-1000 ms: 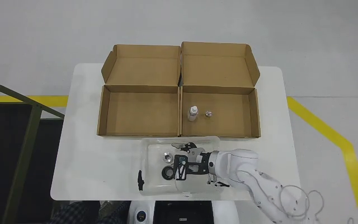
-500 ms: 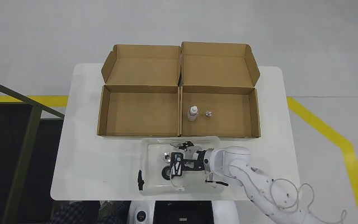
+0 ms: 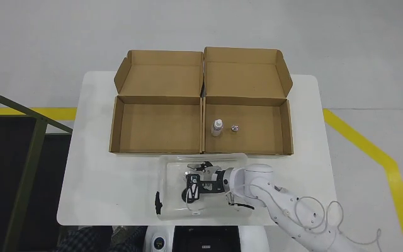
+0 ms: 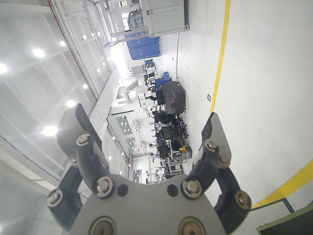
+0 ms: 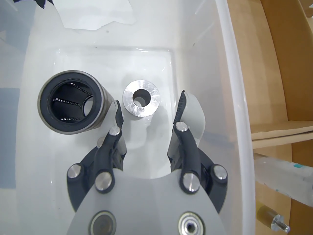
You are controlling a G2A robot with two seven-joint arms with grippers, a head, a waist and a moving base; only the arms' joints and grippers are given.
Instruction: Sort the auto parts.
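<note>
**Right gripper half open in the bin, metal ring between its fingers**

Top view: You see a white table (image 3: pixel 302 183) with two open cardboard boxes (image 3: pixel 157 129) side by side at the back. The box on the right holds a white bottle (image 3: pixel 216 127) and, just beside it, a small metal part (image 3: pixel 233 127). A clear bin (image 3: pixel 169 165) sits near the front edge. The right gripper (image 3: pixel 191 188) is down inside it.

Left wrist view: Your left gripper (image 4: pixel 146 113) points out into the room, fingers spread wide, nothing between them.

Right wrist view: The right gripper's fingers are about half open and hold nothing. A metal ring (image 5: pixel 141 99) stands on end on the bin floor between the fingertips. One finger is just beside it; the other stands off with a gap. You cannot tell if the near finger touches it. A black-cored bearing (image 5: pixel 73 101) lies just outside that near finger.
</note>
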